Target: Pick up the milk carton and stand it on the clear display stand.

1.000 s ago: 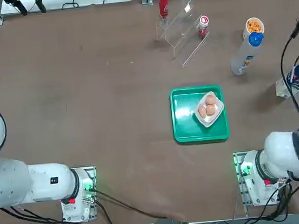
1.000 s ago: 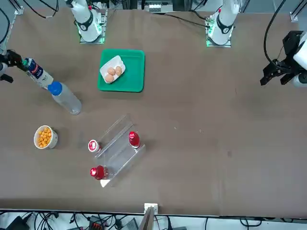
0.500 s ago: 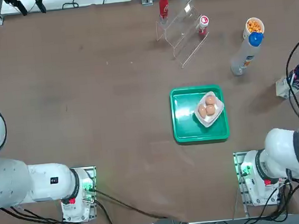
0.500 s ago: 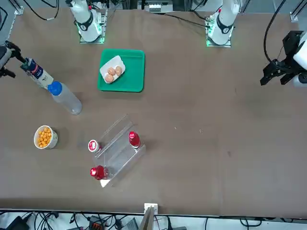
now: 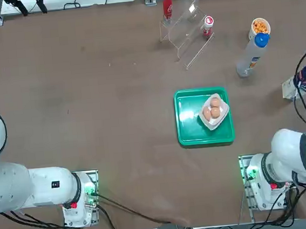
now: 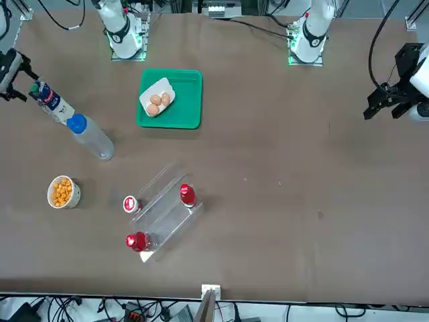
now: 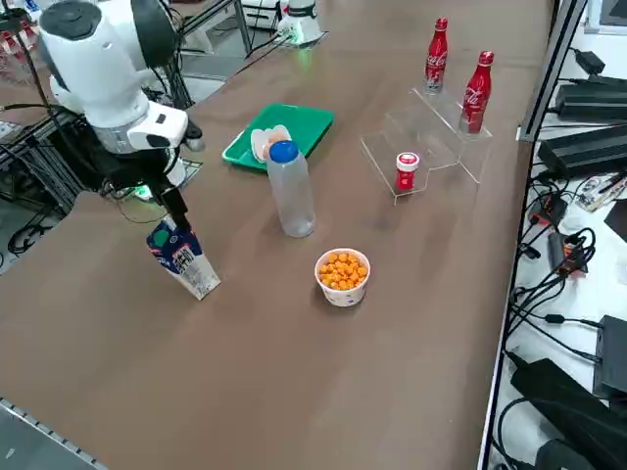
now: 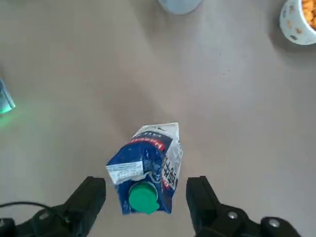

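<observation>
Milk carton point(image 8: 148, 170): upright on the brown table near its right edge, well apart from the other items; blue gable top with a green screw cap, white sides with blue print; also seen in the side view point(image 7: 182, 258) and, half hidden at the frame edge, from overhead point(image 5: 300, 81)
Right gripper point(image 8: 146, 200): poised just above the carton, fingers spread wide, one on each side of the gable top with a gap to both; nothing held; seen from the front at the table's edge point(image 6: 12, 72)
Fingers point(image 8: 203, 197): black, clear of the carton's sides
Clear display stand point(image 5: 187, 32): transparent stepped riser at the far side of the table, well apart from the carton; side view point(image 7: 428, 132)
Red bottles point(image 7: 477, 92): two, standing at the stand's back
Small white bottle point(image 5: 208, 25): red cap, at the stand's right end
Tall bottle point(image 7: 290, 189): clear with a blue cap, upright between the carton and the stand
Cup of orange snacks point(image 7: 342, 276): white, just beside the tall bottle
Green tray point(image 5: 191, 135): mid-table, carrying a white dish of three eggs point(image 5: 214, 110)
Table point(image 5: 97, 98): brown, bare over its left half
</observation>
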`<state>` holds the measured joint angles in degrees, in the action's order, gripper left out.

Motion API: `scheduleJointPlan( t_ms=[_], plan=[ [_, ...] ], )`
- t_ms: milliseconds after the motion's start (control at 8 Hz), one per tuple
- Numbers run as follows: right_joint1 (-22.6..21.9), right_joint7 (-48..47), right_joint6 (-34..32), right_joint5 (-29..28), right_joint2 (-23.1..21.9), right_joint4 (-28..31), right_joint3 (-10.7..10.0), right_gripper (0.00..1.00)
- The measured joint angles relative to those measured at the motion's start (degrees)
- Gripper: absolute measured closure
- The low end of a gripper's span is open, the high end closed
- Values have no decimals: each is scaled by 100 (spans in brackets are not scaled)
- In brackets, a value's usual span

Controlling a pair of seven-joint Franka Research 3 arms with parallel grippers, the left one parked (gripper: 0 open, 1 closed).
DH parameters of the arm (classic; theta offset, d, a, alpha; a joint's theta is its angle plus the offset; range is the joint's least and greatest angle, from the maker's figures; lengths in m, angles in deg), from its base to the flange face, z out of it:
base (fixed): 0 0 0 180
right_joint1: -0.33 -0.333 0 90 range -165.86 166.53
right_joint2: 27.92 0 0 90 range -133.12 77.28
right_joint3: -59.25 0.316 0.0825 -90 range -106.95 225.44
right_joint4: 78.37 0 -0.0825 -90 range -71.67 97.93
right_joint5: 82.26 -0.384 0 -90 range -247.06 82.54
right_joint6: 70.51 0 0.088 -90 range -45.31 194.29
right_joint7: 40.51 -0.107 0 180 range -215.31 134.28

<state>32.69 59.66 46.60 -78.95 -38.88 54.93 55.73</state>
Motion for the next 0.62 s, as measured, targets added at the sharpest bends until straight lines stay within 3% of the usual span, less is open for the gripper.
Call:
scheduleJointPlan(
  t_ms=[625],
  plan=[
    [255,718,762,3,-4,586,6,0]
  ],
)
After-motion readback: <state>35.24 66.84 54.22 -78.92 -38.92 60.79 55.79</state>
